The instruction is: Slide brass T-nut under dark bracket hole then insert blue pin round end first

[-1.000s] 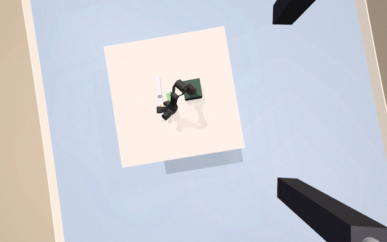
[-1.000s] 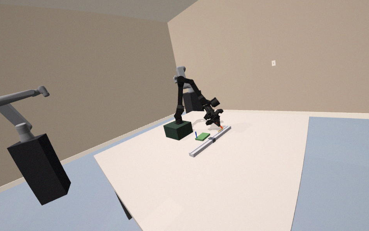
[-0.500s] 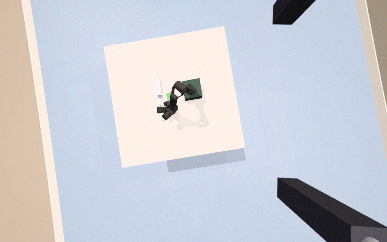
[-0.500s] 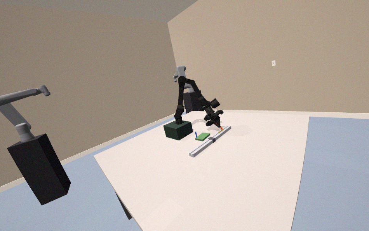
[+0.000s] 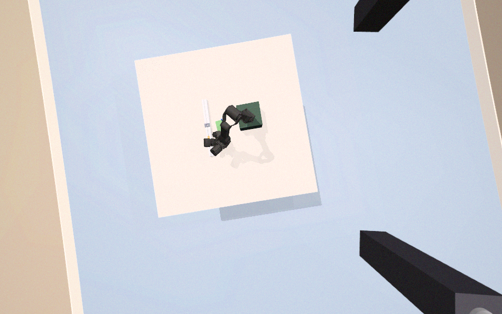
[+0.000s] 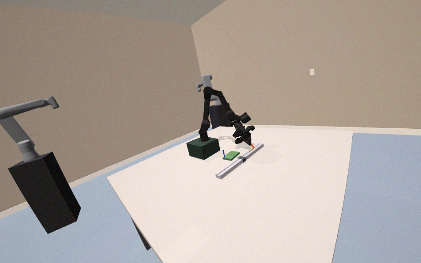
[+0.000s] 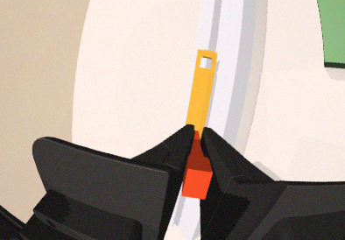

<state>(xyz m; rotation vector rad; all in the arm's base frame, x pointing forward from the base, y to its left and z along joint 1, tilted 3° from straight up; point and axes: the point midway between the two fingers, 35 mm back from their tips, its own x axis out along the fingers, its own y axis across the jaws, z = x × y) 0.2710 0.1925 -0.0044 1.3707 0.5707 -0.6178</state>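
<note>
1. We grip the orange handle between the gripper's closed fingers.
2. We see the brass T-nut over the aluminum rail, its square hole at the far end.
3. We glimpse the green tray beyond the rail, well apart from the nut.
</note>
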